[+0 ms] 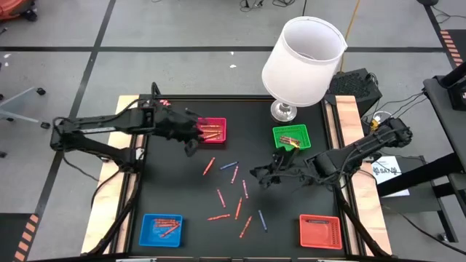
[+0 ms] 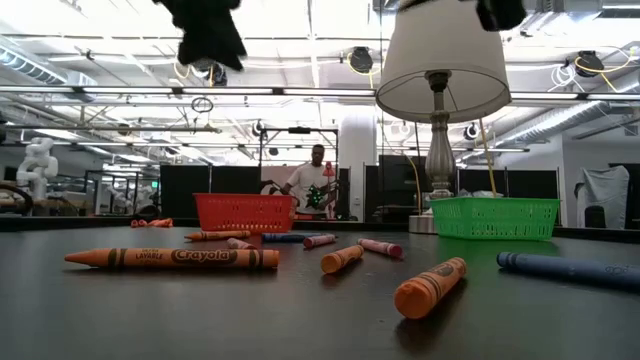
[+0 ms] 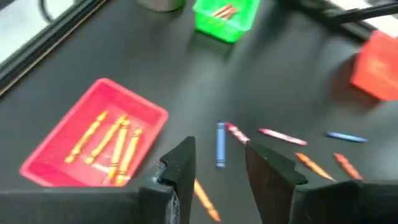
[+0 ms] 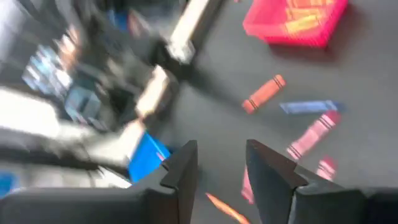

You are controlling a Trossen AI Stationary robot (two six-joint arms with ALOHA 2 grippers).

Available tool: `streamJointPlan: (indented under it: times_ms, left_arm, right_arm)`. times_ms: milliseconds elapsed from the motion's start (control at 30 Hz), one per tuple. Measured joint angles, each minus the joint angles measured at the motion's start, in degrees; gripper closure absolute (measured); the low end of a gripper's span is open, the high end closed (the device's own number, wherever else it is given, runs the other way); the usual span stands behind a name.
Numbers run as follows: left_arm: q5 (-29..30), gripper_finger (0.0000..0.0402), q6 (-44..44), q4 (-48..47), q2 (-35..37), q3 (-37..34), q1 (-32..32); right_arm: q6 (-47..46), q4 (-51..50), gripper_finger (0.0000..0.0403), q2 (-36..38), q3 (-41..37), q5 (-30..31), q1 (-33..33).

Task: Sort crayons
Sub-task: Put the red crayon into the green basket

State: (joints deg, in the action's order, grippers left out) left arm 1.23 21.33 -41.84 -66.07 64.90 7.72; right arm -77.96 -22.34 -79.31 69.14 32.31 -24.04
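Loose crayons (image 1: 234, 195) scatter across the black table's (image 1: 182, 189) centre in the high view, more lying in corner trays, while the left gripper (image 1: 195, 138), jaws parted and empty, hovers beside the pink tray (image 1: 222, 136) upper left, and the right gripper (image 1: 262, 175), half open, empty, sits right of centre.

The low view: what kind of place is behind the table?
Probably a robotics lab or workshop: exposed ceiling pipes, a white robot figure at the far left, and a person among workstations.
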Motion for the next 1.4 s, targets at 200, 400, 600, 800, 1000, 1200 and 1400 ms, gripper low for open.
streamJointPlan:
  times_ms: [200,400,600,800,1000,1200,1400]
  left_arm:
    - [-1.4,0.0262,6.8,3.2,6.9,-0.1,-9.3]
    - [1.1,0.0262,11.7,5.4,12.8,-0.1,-19.1]
    - [3.2,0.0262,12.9,5.1,15.2,-0.1,-25.9]
    - [3.3,0.0262,14.2,4.9,15.0,-0.1,-28.9]
    - [3.3,0.0262,14.1,4.9,14.6,-0.1,-29.0]
    - [3.4,0.0262,14.0,4.8,14.1,-0.1,-29.0]
    - [3.5,0.0262,14.3,4.8,13.5,-0.1,-29.0]
  right_arm:
    - [2.1,9.9,0.026,0.0,0.0,13.0,1.5]
    - [1.3,8.5,0.0215,-1.7,0.1,8.2,3.5]
    - [-8.0,2.9,0.0189,-6.9,0.1,-0.5,3.9]
    - [-13.2,-1.9,0.0188,-12.9,2.9,-10.4,3.8]
    - [-12.9,-16.3,0.0188,-20.1,12.9,-16.5,4.6]
    - [-11.2,-19.7,0.0188,-26.6,18.7,-21.5,5.5]
    - [-10.0,-20.0,0.019,-30.5,19.4,-22.1,5.6]
